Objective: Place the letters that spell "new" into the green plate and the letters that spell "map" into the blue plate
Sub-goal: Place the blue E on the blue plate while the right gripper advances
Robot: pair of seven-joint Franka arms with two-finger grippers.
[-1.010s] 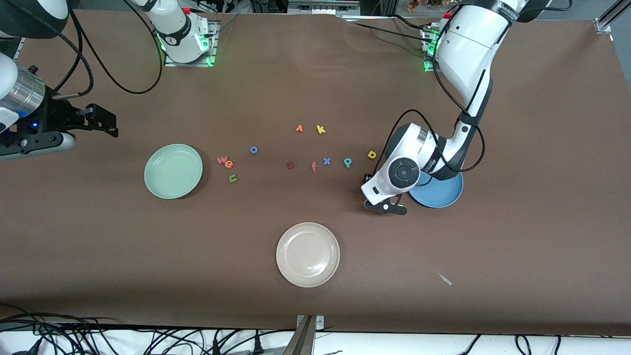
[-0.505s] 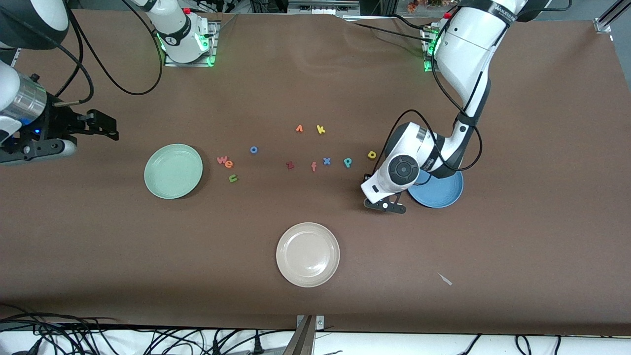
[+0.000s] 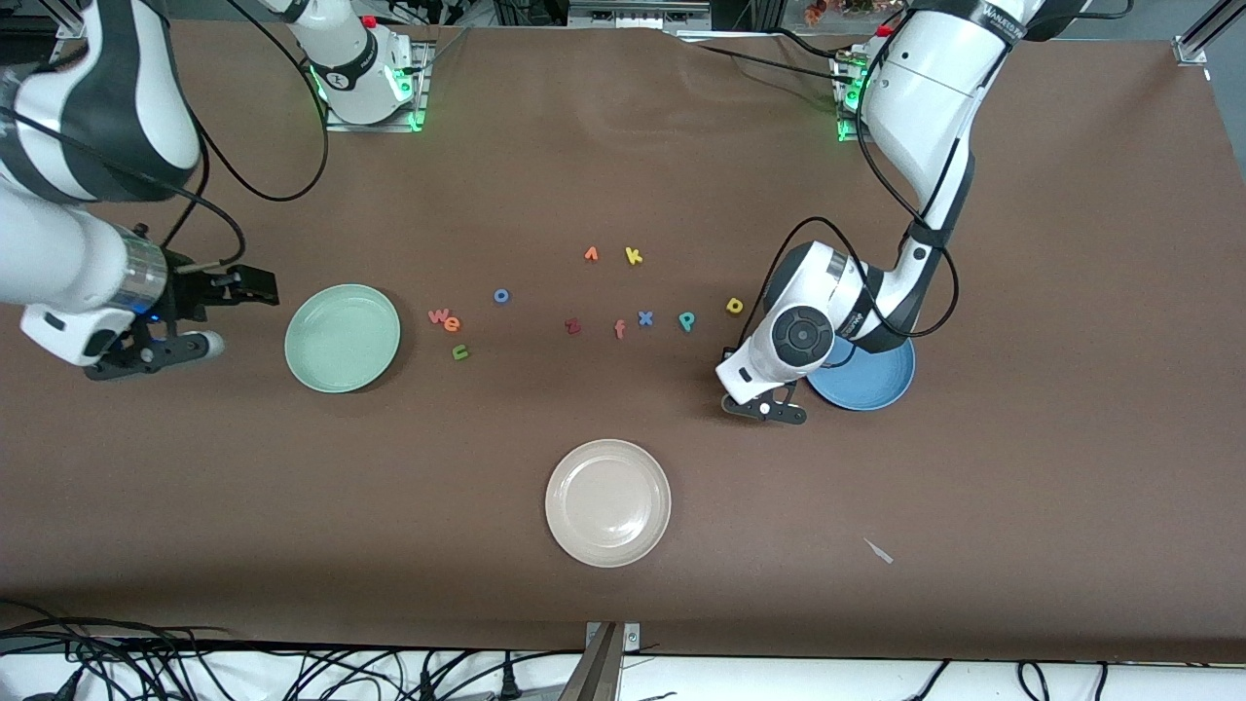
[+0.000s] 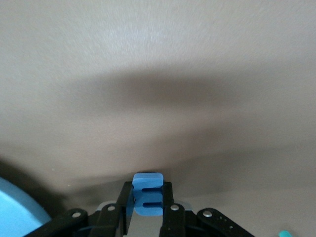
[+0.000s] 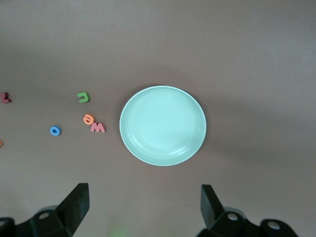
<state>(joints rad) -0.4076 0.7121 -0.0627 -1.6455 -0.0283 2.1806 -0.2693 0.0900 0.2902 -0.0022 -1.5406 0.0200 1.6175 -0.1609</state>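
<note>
Left arm reaches down from its base, wrist folded low. The left gripper (image 3: 766, 407) sits at the surface just beside the blue plate (image 3: 876, 382), toward the right arm's end. Its jaws are clamped on the blue m (image 4: 147, 193), which sticks out between the fingertips in the left wrist view.

Right arm is bent over its end of the table. The right gripper (image 3: 255, 288) hangs beside the green plate (image 3: 342, 338) with jaws spread wide and nothing between them.

Count: three plates, namely green, blue and one cream-white plate (image 3: 607, 501) nearest the front camera. Nothing shows in the green or cream-white plate; the blue plate is partly hidden by the arm.

Eleven loose letters on the surface:
- pink w (image 3: 439, 315) and orange e (image 3: 452, 324) touching, olive n (image 3: 460, 352) just beside them, all near the green plate
- blue o (image 3: 501, 295), dark red z (image 3: 572, 326), salmon f (image 3: 619, 329), blue x (image 3: 644, 317)
- teal p (image 3: 686, 320), yellow a (image 3: 734, 306)
- yellow k (image 3: 633, 256) and one more orange letter (image 3: 591, 255), farthest from the front camera
</note>
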